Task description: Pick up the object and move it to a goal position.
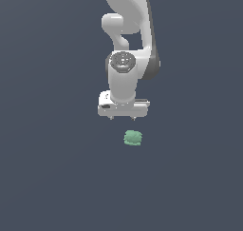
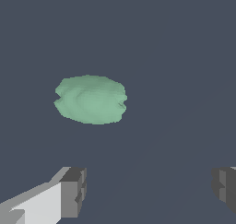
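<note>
Fingers (image 2: 73,191) wide open, empty. Approach step: object (image 2: 91,99) at my 11 o'clock, untouched. Next: centre my gripper (image 1: 122,117) over it, descend.

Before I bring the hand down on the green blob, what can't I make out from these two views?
- Arm base: hidden behind the arm itself in the exterior view.
- Hand: fingertips tiny in the exterior view; in the wrist view one finger and its mate are cut by the edges.
- Blob: underside hidden by its own bulk in both views.
- Goal position: no marker visible in either view.
</note>
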You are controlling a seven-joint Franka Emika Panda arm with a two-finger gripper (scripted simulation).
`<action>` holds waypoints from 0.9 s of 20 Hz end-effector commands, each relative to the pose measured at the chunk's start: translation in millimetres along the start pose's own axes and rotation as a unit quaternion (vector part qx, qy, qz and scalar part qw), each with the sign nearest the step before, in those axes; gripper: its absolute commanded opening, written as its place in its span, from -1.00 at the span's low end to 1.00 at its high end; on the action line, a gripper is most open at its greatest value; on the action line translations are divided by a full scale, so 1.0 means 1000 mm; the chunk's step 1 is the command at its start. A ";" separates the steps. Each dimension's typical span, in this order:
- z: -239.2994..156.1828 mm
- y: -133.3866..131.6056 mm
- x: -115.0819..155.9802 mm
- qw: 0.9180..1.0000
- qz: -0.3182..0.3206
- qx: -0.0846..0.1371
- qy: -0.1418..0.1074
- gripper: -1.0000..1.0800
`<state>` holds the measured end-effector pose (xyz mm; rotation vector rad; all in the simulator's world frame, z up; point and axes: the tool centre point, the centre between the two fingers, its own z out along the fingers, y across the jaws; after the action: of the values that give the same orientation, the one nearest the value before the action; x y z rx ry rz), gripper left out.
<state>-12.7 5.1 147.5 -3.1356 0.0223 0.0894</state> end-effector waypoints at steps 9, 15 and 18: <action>0.000 -0.027 0.003 1.000 -0.029 0.010 0.006 0.92; 0.000 -0.027 0.003 0.999 -0.030 0.010 0.006 0.92; 0.000 -0.028 0.003 0.999 -0.033 0.010 0.006 0.92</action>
<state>-9.3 32.8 147.3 -3.1128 -0.0741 0.0682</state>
